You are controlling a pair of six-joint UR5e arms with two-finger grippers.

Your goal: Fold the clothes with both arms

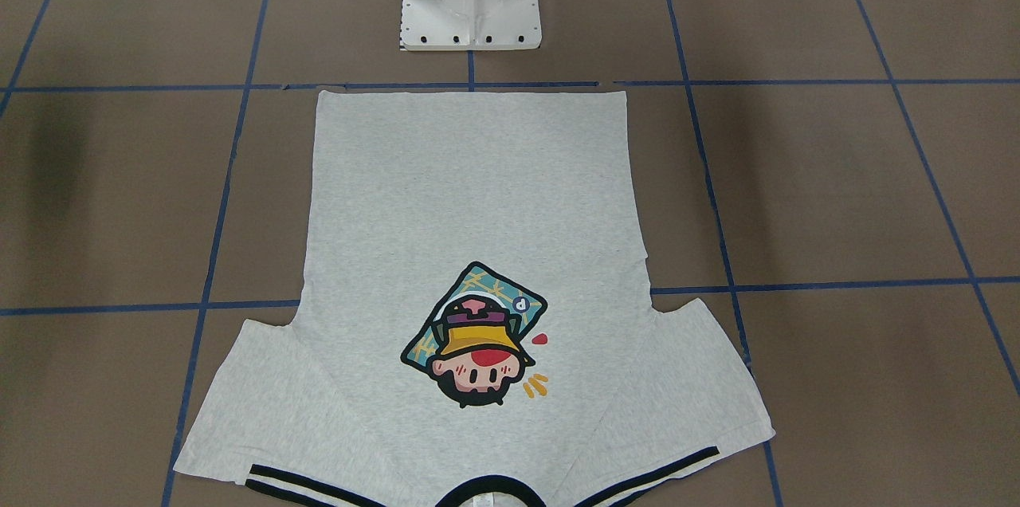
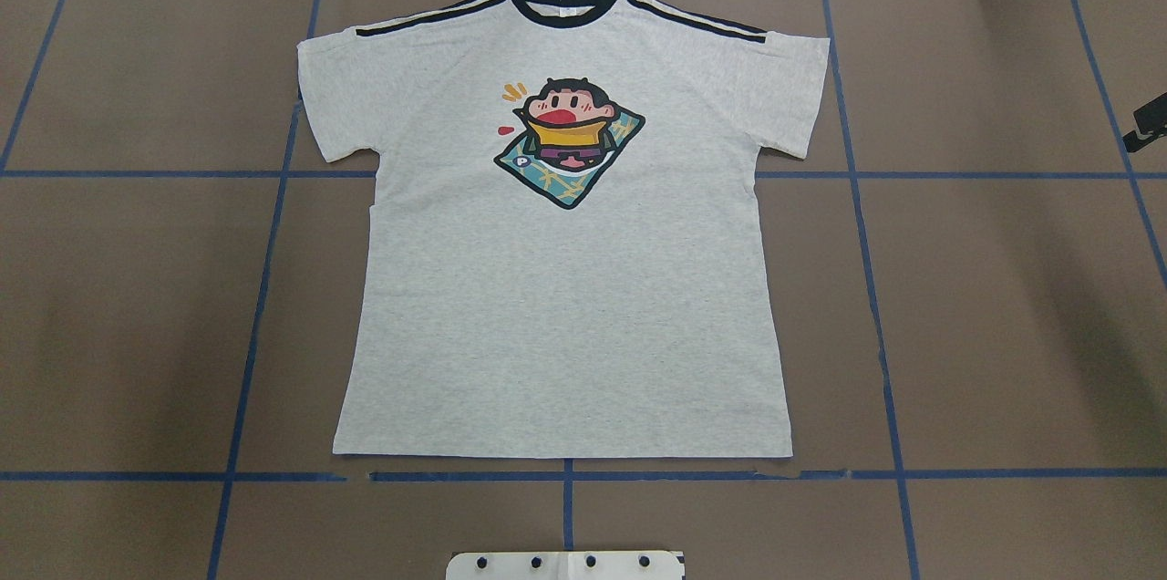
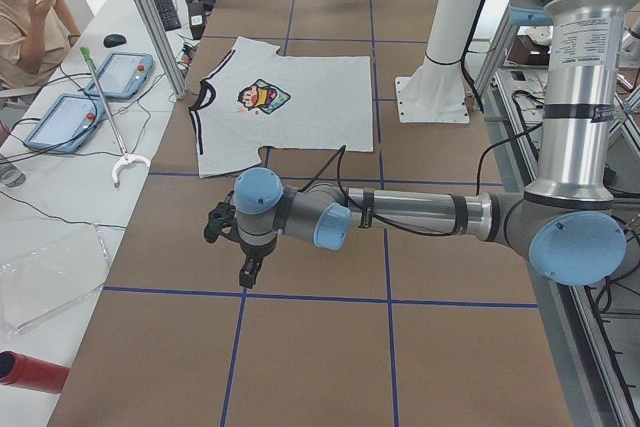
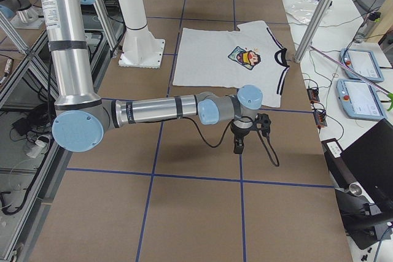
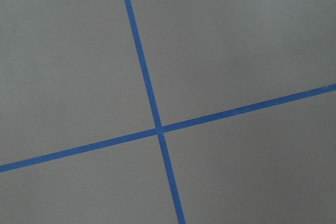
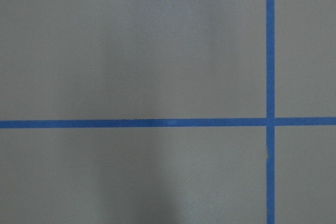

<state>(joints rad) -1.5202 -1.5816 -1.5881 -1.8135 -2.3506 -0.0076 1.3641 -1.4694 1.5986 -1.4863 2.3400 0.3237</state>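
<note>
1. Found the T-shirt [image 2: 565,306] spread flat and face up in the middle of the counter [image 2: 1003,334] — unfolded, both short sleeves out to the sides.
2. Noted the hem lying along a blue tape line [image 2: 182,476] just in front of the white pedestal [image 1: 470,5], and the black collar [image 2: 562,10] pointing toward the far, operators' edge.
3. Saw the cartoon print [image 2: 570,142] on the chest just below the collar, fully uncovered.
4. Traced the left arm [image 3: 420,212] stretched low and level over the counter at the robot's left end, wrist turned down, well apart from the shirt.
5. Could not tell whether the left jaws were released or clenched. Caught them only in the side view, hanging above brown counter near a tape line.
6. Traced the right arm [image 4: 159,110] reaching out the same way at the robot's right end, also well apart from the shirt, beyond the sleeve on that side.
7. Could not tell the state of the right jaws either — made them out clearly only from the side, pointing down over the counter.
8. Got nothing from either wrist camera but brown counter and crossing blue tape.
9. Spotted a person [image 3: 25,7] seated at the white desk past the collar end of the counter.
</note>
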